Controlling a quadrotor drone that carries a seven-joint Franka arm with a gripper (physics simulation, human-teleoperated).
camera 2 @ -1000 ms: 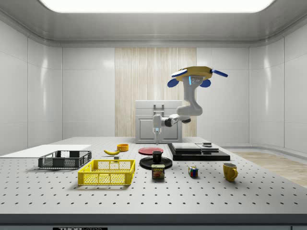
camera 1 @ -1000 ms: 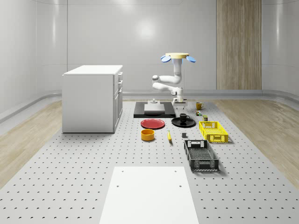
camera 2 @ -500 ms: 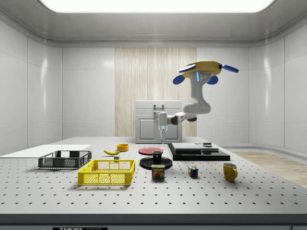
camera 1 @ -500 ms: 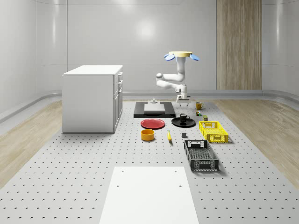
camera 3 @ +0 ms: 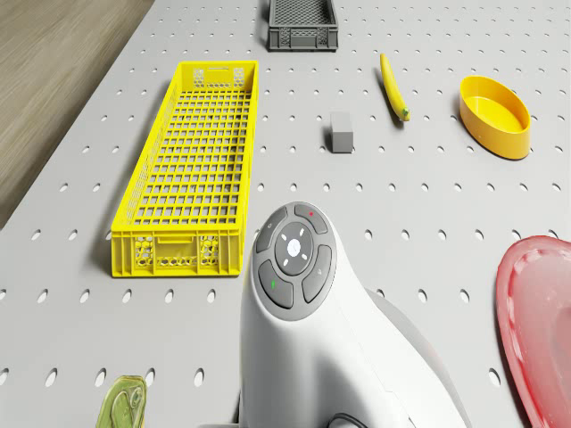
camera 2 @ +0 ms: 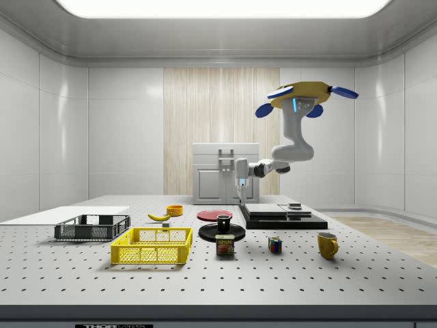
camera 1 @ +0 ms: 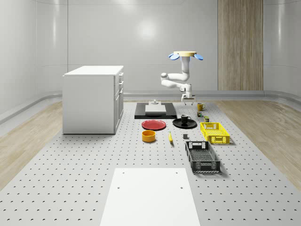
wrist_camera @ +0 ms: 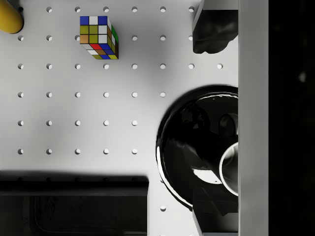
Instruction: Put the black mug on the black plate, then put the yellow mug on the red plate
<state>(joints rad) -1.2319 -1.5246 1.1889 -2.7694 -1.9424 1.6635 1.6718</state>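
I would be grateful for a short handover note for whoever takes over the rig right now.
Gripper: empty, raised above the table between the black plate and the black slab; whether it is open cannot be told.
Drone: hovering above the table's far end, near the slab.
Black mug: standing on the black plate; first step looks done.
Yellow mug: on the table, away from the red plate, which is bare.
Left: pick up the yellow mug and set it on the red plate.

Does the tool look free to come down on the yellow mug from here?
Probably yes: the yellow mug stands alone on the table with nothing over it, and the tool hangs above, nearer the black plate.
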